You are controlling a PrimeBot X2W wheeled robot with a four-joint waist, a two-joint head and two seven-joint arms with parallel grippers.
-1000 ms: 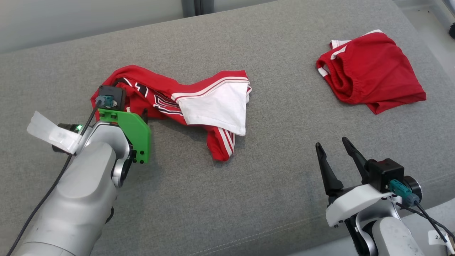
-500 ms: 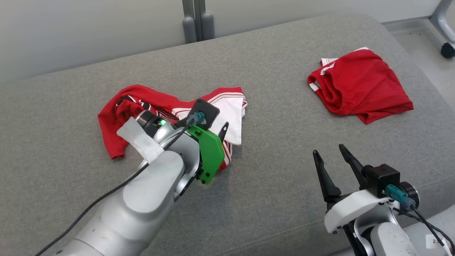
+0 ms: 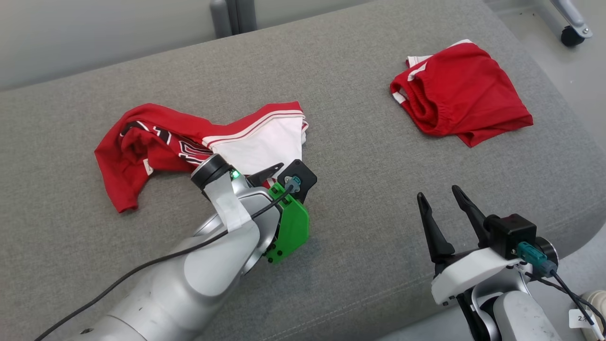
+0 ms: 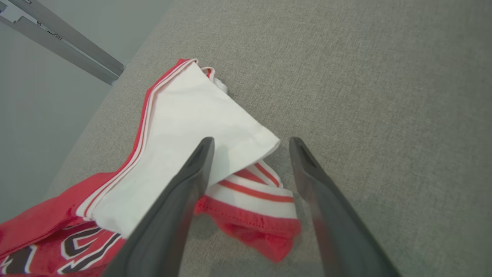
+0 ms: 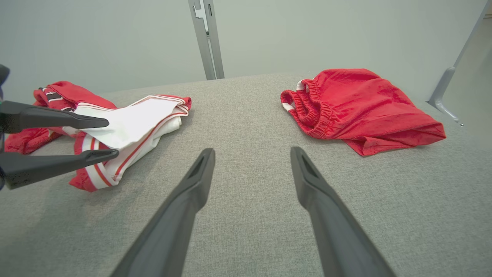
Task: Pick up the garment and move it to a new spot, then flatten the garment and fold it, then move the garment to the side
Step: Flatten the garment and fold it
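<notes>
The red-and-white garment [image 3: 142, 142] lies crumpled at the left centre of the head view on the grey cushion [image 3: 360, 156], its white, striped corner framed between the fingers of the left gripper [image 4: 250, 143], which stand apart and empty at the heap's lower-right edge.

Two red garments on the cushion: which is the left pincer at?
The crumpled jersey with the white panel and lettering; the open left pincer flanks its striped hem. The red shorts lie apart.
</notes>
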